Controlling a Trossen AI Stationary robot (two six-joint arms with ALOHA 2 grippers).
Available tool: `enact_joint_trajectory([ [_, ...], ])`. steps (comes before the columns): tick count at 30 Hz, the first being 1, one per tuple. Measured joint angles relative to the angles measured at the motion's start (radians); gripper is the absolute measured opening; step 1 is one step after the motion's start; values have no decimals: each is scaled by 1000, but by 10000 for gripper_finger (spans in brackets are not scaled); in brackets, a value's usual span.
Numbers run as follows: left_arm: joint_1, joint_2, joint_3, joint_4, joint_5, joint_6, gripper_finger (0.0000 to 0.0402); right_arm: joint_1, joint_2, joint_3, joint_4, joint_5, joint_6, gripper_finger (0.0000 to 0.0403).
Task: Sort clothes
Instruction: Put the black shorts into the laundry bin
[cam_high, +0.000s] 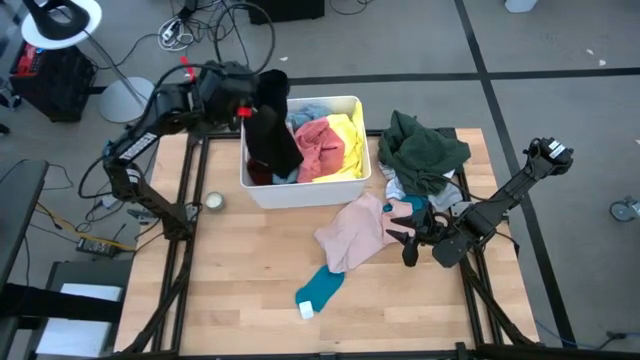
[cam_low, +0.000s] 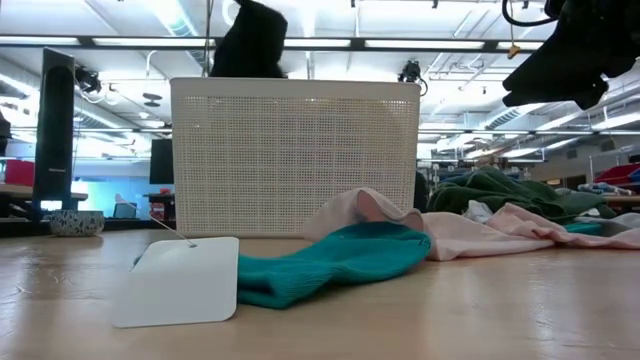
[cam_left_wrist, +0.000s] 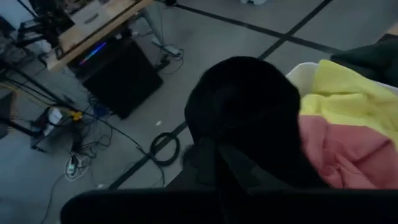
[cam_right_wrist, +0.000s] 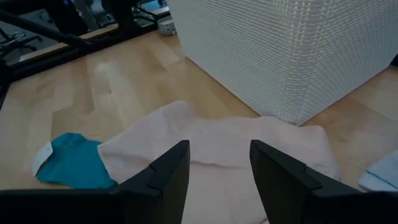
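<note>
A white bin (cam_high: 300, 190) stands at the table's far middle and holds a yellow garment (cam_high: 350, 135) and a pinkish-red garment (cam_high: 320, 148). My left gripper (cam_high: 245, 108) is above the bin's left end, shut on a black garment (cam_high: 272, 130). A pale pink garment (cam_high: 352, 230) lies flat on the table in front of the bin. My right gripper (cam_right_wrist: 219, 163) hovers open just above it, touching nothing. A teal garment (cam_high: 322, 287) with a white tag (cam_high: 306, 311) lies nearer the front edge. A dark green garment (cam_high: 425, 150) is heaped right of the bin. My left gripper holds the black garment by its upper end (cam_high: 258, 100). The bunched cloth (cam_left_wrist: 249, 118) hides the fingers, so the kind of hold cannot be told. The garment hangs slack below the gripper, and its lower end (cam_high: 262, 170) reaches down inside the bin's left end.
A small round bowl (cam_high: 213, 202) sits on the table left of the bin. Light blue and white cloth (cam_high: 400, 192) lies under the green heap. Bare wood (cam_high: 240, 270) stretches along the front left. The floor beyond carries cables and a lamp stand.
</note>
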Motion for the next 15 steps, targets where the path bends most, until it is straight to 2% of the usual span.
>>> enact_joint_trajectory([
  [5,15,2,-104,0,172,-21,1,0,0,0,0,0,-12,171],
  [8,15,6,-258,27,188,-20,2,0,0,0,0,0,-8,171],
  [12,35,6,-487,164,219,-32,4,0,0,0,2,-3,-1,171],
  [15,51,8,-654,331,336,-52,16,0,0,0,2,-13,9,171],
])
